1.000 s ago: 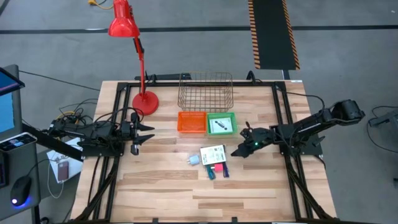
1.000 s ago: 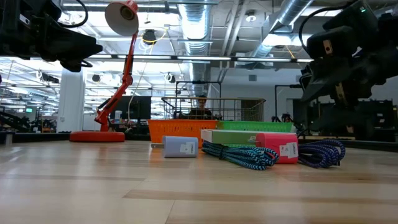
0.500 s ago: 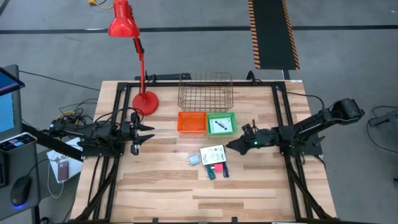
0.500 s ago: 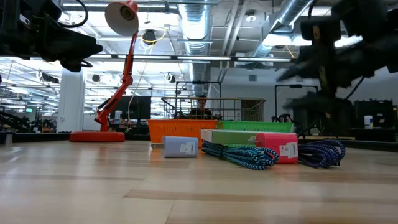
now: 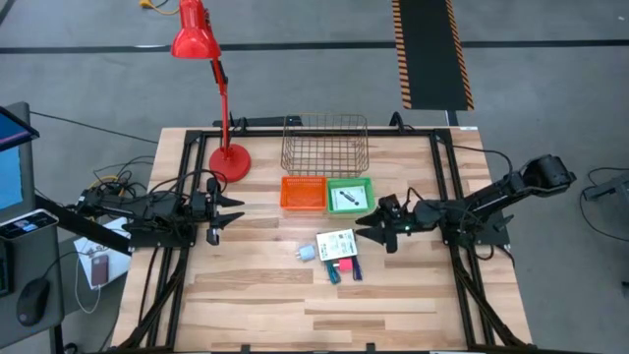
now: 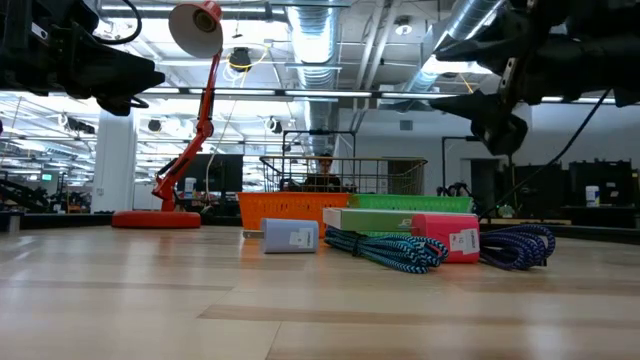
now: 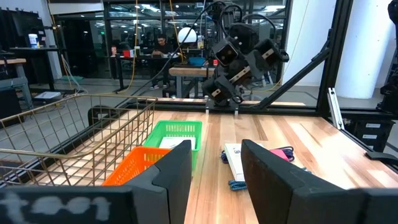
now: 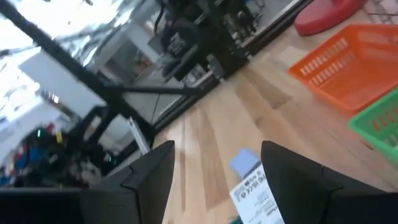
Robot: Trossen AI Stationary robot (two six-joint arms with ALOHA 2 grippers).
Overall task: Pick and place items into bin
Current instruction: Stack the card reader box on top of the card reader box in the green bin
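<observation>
- Your right tool (image 5: pixel 371 230) hangs above the tabletop (image 5: pixel 265 305) just beside the white card pack (image 5: pixel 337 244), its fingers spread wide and empty.
- Centre over the flat, glossy pack and grip across its narrow edges; I judge a flat face would slip.
- Braided cords (image 6: pixel 385 248) and the pink block (image 6: pixel 447 238) crowd it, so descend straight.
- The left tool (image 5: pixel 224 212) waits at the left edge, open and empty.
- The green bin (image 5: pixel 350 196) lies just behind.
</observation>
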